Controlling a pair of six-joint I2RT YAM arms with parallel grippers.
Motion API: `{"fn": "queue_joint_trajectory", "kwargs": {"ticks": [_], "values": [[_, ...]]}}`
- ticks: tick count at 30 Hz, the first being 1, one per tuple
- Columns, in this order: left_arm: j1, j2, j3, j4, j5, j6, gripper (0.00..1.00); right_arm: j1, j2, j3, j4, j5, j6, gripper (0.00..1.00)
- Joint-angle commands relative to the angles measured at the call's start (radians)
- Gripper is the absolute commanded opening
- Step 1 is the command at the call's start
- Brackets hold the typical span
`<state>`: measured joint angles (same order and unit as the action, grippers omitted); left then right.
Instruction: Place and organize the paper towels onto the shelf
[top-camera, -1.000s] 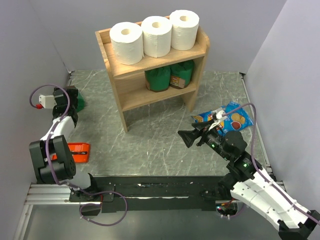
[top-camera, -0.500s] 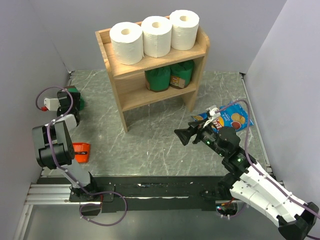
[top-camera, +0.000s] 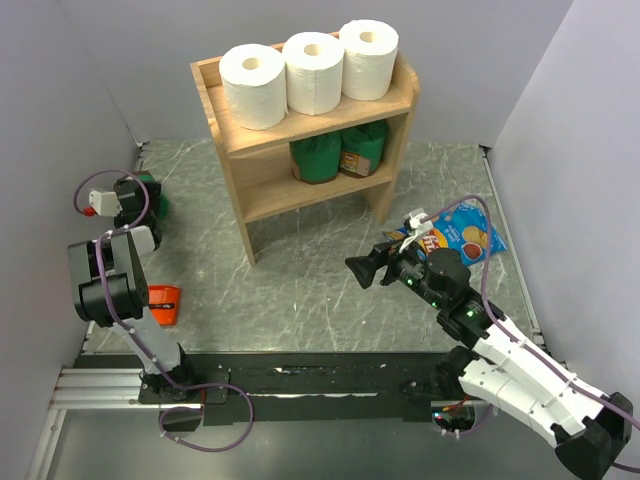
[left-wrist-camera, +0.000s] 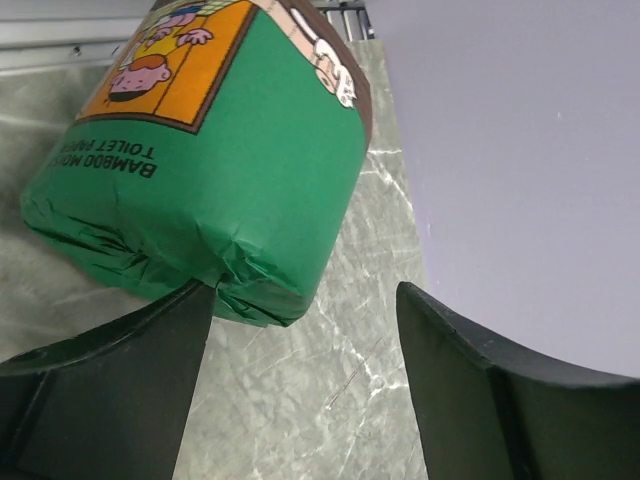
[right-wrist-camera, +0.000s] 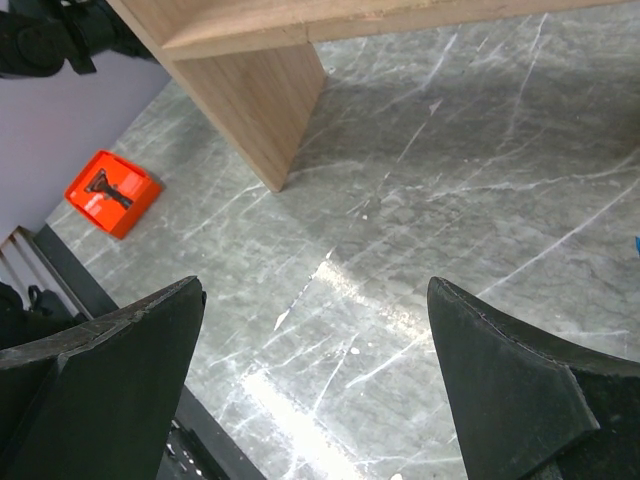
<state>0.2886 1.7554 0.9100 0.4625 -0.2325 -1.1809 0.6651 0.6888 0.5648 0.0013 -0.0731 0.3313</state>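
Three white paper towels (top-camera: 310, 72) stand upright in a row on the top tier of the wooden shelf (top-camera: 262, 200) at the back. My left gripper (top-camera: 140, 196) is open at the far left by the wall. In the left wrist view its left finger (left-wrist-camera: 110, 390) touches a green wrapped package (left-wrist-camera: 210, 180) lying on the floor, and nothing is between the jaws. My right gripper (top-camera: 362, 272) is open and empty, in front of the shelf to its right. In the right wrist view it (right-wrist-camera: 315, 330) hovers over bare marble floor near the shelf leg (right-wrist-camera: 250, 100).
Two green packages (top-camera: 338, 152) sit on the shelf's lower tier. An orange tool (top-camera: 160, 303) lies on the floor at the left, also in the right wrist view (right-wrist-camera: 112, 190). A blue snack bag (top-camera: 462, 232) lies at the right. Grey walls close in on both sides.
My left arm has folded back and its gripper has moved toward the green package by the left wall. My right gripper has drifted slightly left and down.
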Motion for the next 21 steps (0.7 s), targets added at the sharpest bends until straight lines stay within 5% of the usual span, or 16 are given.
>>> {"fn": "queue_joint_trajectory", "kwargs": {"ticks": [1,13,21], "values": [[0.009,0.022,0.041,0.09,-0.013,0.043,0.78,0.005,0.009,0.049,0.054,0.01,-0.02,1.0],[0.007,0.076,0.049,0.159,-0.016,0.043,0.78,0.004,0.018,0.069,0.046,0.027,-0.029,0.99],[0.017,0.073,0.036,0.218,-0.01,0.067,0.6,0.004,0.035,0.087,0.034,0.021,-0.029,0.99]]}}
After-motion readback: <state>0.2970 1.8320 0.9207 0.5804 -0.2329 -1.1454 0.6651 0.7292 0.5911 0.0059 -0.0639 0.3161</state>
